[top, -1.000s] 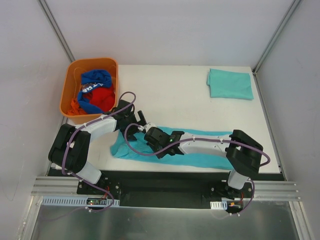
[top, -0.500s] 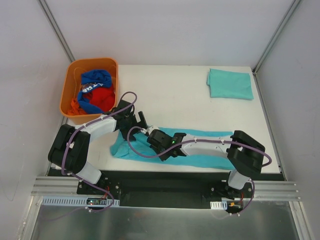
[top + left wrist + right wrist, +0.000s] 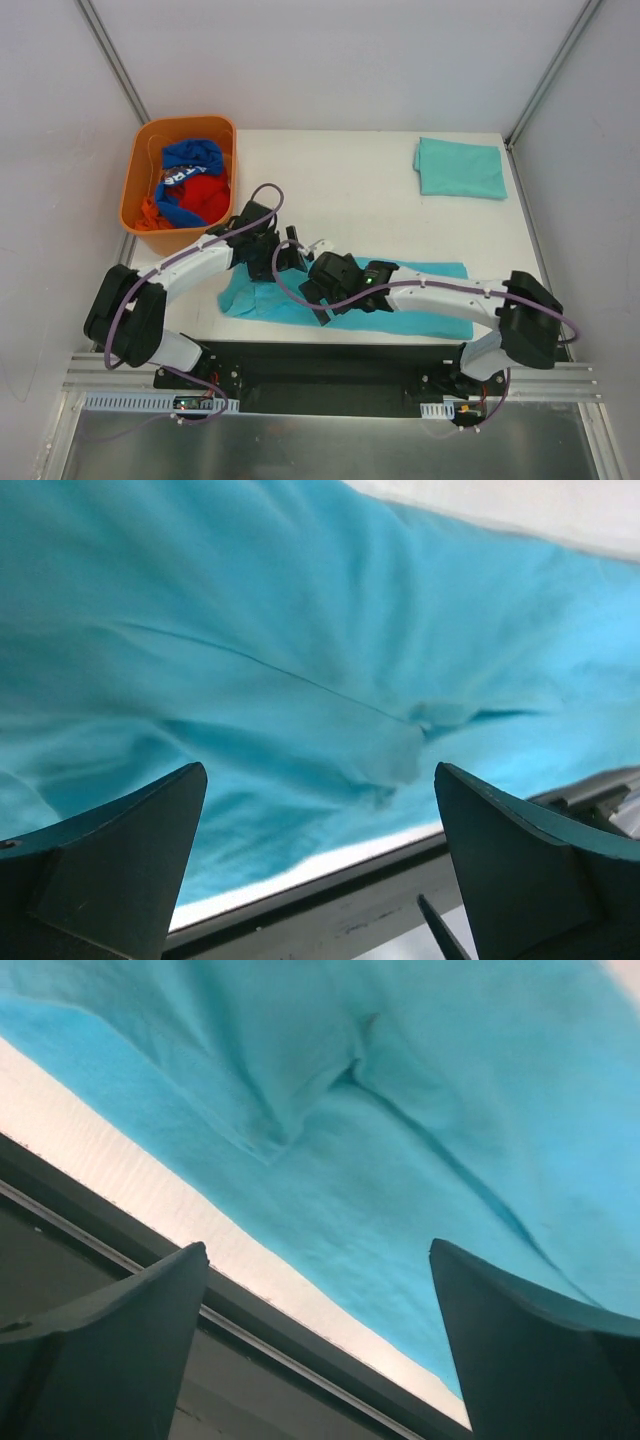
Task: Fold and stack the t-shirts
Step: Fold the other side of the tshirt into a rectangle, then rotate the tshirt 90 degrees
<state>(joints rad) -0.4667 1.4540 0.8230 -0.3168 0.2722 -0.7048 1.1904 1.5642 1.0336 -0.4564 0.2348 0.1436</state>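
One teal t-shirt [image 3: 252, 300] lies as a long folded strip along the table's near edge. It fills the left wrist view [image 3: 300, 630] and the right wrist view [image 3: 420, 1090]. Another teal t-shirt [image 3: 460, 168] sits folded at the far right corner. My left gripper [image 3: 288, 258] hovers open over the strip's left part, nothing between its fingers [image 3: 318, 780]. Just beside it, my right gripper [image 3: 312, 302] is open too, low over the strip near the table edge [image 3: 315, 1250], holding nothing.
An orange bin [image 3: 185, 122] at the far left holds a blue garment with white lettering [image 3: 190, 165] and red clothing [image 3: 205, 200]. The table's near edge and black rail [image 3: 250, 1330] run right below both grippers. The two arms are close together.
My right gripper has opened and let go of the shirt, sliding slightly right. The left gripper has risen a little, staying open.
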